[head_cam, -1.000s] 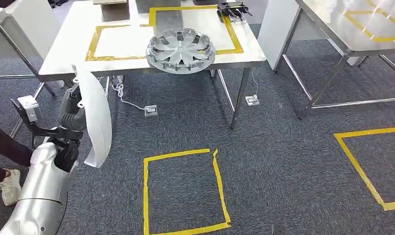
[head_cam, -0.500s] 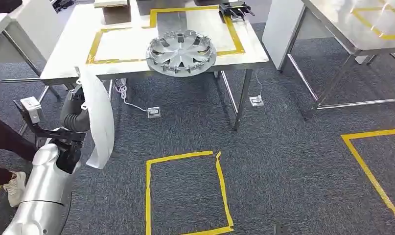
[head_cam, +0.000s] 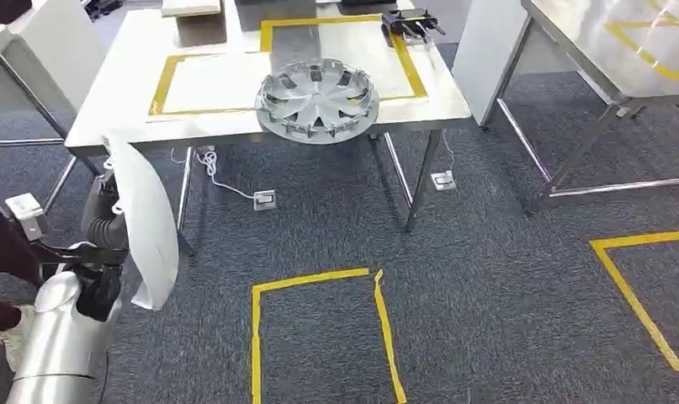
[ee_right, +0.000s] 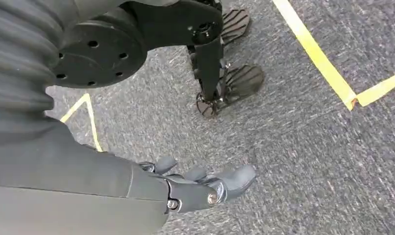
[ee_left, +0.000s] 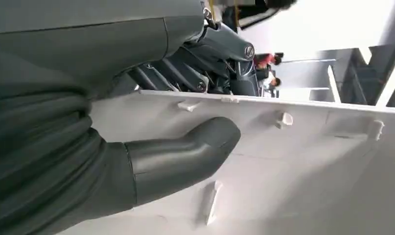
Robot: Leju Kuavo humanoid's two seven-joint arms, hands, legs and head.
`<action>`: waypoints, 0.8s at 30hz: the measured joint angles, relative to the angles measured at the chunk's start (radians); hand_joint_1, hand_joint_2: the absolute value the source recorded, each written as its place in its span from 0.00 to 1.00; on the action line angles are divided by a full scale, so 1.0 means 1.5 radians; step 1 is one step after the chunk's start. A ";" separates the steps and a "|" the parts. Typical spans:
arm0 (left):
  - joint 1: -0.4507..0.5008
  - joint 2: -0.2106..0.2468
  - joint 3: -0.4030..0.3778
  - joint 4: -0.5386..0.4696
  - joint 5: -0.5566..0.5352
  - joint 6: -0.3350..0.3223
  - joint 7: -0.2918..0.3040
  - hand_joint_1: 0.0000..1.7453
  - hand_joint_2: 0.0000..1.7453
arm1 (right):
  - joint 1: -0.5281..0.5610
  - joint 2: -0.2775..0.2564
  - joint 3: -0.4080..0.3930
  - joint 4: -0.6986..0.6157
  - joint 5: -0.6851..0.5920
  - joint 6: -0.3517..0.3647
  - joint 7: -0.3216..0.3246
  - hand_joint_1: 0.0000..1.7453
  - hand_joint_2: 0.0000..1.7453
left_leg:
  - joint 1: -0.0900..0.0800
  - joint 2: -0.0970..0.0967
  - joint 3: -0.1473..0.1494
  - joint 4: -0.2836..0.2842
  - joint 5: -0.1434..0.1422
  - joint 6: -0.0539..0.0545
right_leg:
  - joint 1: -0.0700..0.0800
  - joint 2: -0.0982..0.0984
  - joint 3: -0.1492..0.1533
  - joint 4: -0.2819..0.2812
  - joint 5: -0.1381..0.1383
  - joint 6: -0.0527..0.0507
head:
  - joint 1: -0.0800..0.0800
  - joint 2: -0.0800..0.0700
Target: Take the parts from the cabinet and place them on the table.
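1 white panel [head_cam: 146, 223] gripped upright, left robot hand [head_cam: 108, 220]

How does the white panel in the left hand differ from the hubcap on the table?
The panel is a long, curved white strip; the hubcap is a round silver disc with spokes. The panel hangs upright over the carpet, gripped by the left hand; the hubcap lies flat on the table, free, its rim jutting past the front edge. The panel is plain white with small clips on its inner face; the hubcap shines. Both look like car parts.

Curved white panel [head_cam: 144, 220], held upright
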 joint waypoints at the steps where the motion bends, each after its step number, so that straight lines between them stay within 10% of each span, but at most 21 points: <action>1: -0.001 0.001 0.004 -0.004 0.000 0.000 0.000 1.00 1.00 | -0.001 0.000 0.000 0.000 0.002 -0.001 -0.001 0.00 1.00 | 0.001 0.000 0.006 0.000 -0.004 0.004 | 0.000 0.000 -0.014 0.034 -0.001 0.002 | 0.001 0.000; 4: 0.000 0.000 0.009 -0.008 0.000 0.003 0.004 1.00 1.00 | -0.004 0.000 0.001 0.000 0.004 -0.001 0.002 0.00 1.00 | -0.001 -0.002 0.015 -0.001 -0.017 0.010 | 0.000 0.000 -0.119 0.186 -0.050 0.007 | 0.003 0.000; 6: 0.004 -0.002 0.010 -0.011 -0.003 0.004 0.008 1.00 1.00 | -0.001 0.000 0.001 0.000 0.004 -0.001 0.003 0.00 1.00 | -0.002 -0.004 0.029 -0.001 -0.028 0.009 | 0.001 0.000 -0.158 0.210 -0.056 0.005 | 0.003 0.000; 8: 0.005 -0.004 0.011 -0.016 -0.009 0.006 0.013 1.00 1.00 | -0.001 0.000 0.001 0.000 0.004 0.000 0.003 0.00 1.00 | -0.004 -0.005 0.050 -0.001 -0.043 0.007 | 0.004 0.001 -0.142 0.126 0.000 -0.003 | 0.003 0.000; 10: 0.003 -0.007 0.011 -0.020 -0.010 0.007 0.016 1.00 1.00 | -0.001 0.000 0.001 0.000 0.004 0.001 0.007 0.00 1.00 | -0.004 -0.004 0.061 -0.003 -0.060 0.005 | 0.010 0.001 -0.110 0.013 0.096 -0.018 | 0.003 0.000; 15: -0.004 -0.013 0.012 -0.025 -0.021 0.010 0.026 1.00 1.00 | -0.002 0.004 0.001 0.000 0.003 0.001 0.013 0.00 1.00 | -0.010 -0.008 0.082 0.015 -0.062 -0.017 | 0.009 0.003 -0.085 -0.003 0.080 -0.030 | 0.005 0.000; 18: -0.011 -0.015 0.013 -0.025 -0.023 0.010 0.029 1.00 1.00 | -0.004 0.004 0.001 0.000 0.000 0.004 0.010 0.00 1.00 | -0.006 -0.004 0.005 0.140 -0.071 -0.024 | 0.007 0.004 -0.061 -0.007 0.062 -0.039 | 0.000 0.000; 21: -0.008 -0.020 0.014 -0.025 -0.025 0.011 0.031 1.00 1.00 | -0.001 0.004 0.001 0.000 -0.002 0.007 0.007 0.00 1.00 | -0.005 -0.003 -0.070 0.198 -0.142 -0.030 | 0.007 0.005 -0.041 -0.007 0.041 -0.039 | 0.000 0.000; 22: -0.008 -0.021 0.014 -0.025 -0.028 0.011 0.031 1.00 1.00 | 0.000 0.004 0.001 0.000 -0.002 0.008 0.006 0.00 1.00 | -0.005 -0.003 -0.074 0.178 -0.136 -0.029 | 0.008 0.006 -0.031 -0.007 0.033 -0.038 | 0.000 0.000; 24: -0.008 -0.023 0.014 -0.025 -0.031 0.012 0.033 1.00 1.00 | -0.001 0.004 0.001 0.000 -0.002 0.013 0.002 0.00 1.00 | -0.005 -0.002 -0.056 0.085 -0.058 -0.025 | 0.008 0.007 -0.007 -0.007 0.016 -0.035 | 0.000 0.000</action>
